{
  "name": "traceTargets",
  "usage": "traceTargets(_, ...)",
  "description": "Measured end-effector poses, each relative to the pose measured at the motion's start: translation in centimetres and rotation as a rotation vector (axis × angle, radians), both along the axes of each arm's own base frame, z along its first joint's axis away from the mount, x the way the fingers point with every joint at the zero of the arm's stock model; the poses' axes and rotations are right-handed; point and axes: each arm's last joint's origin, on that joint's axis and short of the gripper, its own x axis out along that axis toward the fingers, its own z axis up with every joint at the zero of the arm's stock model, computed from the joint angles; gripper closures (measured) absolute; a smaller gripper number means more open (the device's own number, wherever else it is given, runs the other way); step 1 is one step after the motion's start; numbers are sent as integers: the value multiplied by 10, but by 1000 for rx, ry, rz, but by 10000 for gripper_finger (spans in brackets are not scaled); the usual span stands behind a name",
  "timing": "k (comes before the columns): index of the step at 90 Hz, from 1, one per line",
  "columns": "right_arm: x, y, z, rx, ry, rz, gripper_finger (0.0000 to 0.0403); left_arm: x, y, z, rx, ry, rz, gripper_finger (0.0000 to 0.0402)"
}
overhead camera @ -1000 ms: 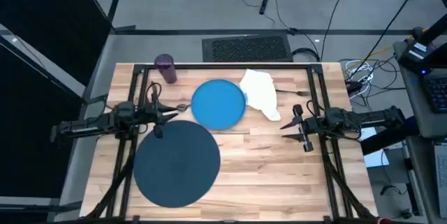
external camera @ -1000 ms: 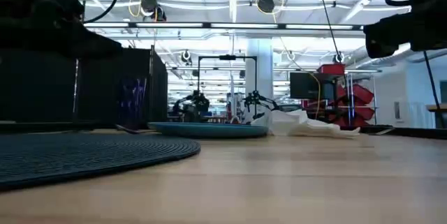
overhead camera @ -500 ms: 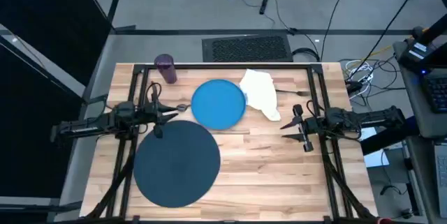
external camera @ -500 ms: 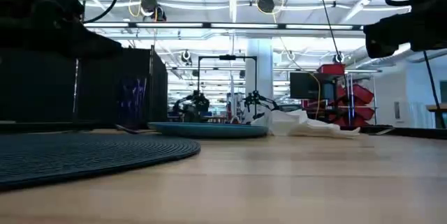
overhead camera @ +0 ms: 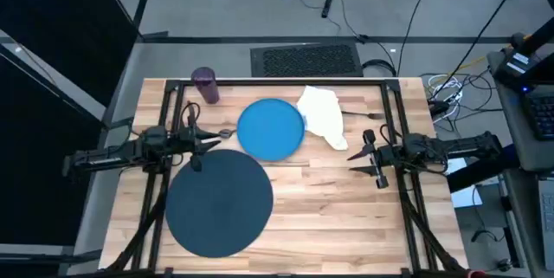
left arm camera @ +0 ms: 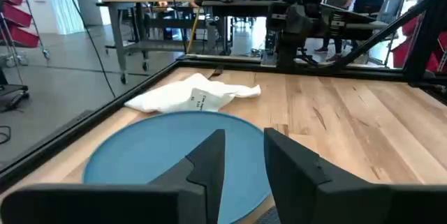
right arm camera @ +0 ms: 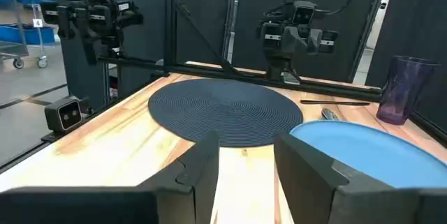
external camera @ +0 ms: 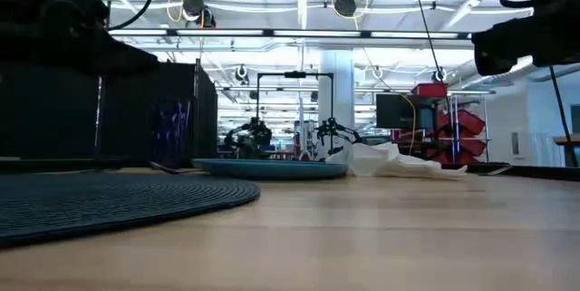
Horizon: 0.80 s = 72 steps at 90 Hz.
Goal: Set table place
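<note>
The dark slate-blue round mat (overhead camera: 216,202) lies flat on the table's near left. Beyond it the bright blue plate (overhead camera: 270,128) rests on the wood. The crumpled white napkin (overhead camera: 322,115) lies at the plate's far right, and the purple cup (overhead camera: 205,85) stands upright at the far left. A spoon (right arm camera: 328,114) lies left of the plate. My left gripper (overhead camera: 227,135) hovers open left of the plate, pointing at it (left arm camera: 244,144). My right gripper (overhead camera: 351,155) hovers open right of the plate, near the napkin (right arm camera: 246,147).
Black frame bars (overhead camera: 286,80) run along the table's far edge and down both sides. Bare wood (overhead camera: 346,217) spreads over the near right. A dark piece of cutlery (overhead camera: 374,115) lies right of the napkin.
</note>
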Motion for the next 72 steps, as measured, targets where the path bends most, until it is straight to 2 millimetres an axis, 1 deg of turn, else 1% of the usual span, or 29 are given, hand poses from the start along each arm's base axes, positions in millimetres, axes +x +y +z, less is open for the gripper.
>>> traceTargets(72, 0, 0, 0, 0, 0, 0, 280, 0, 0, 0, 0, 0, 0, 318)
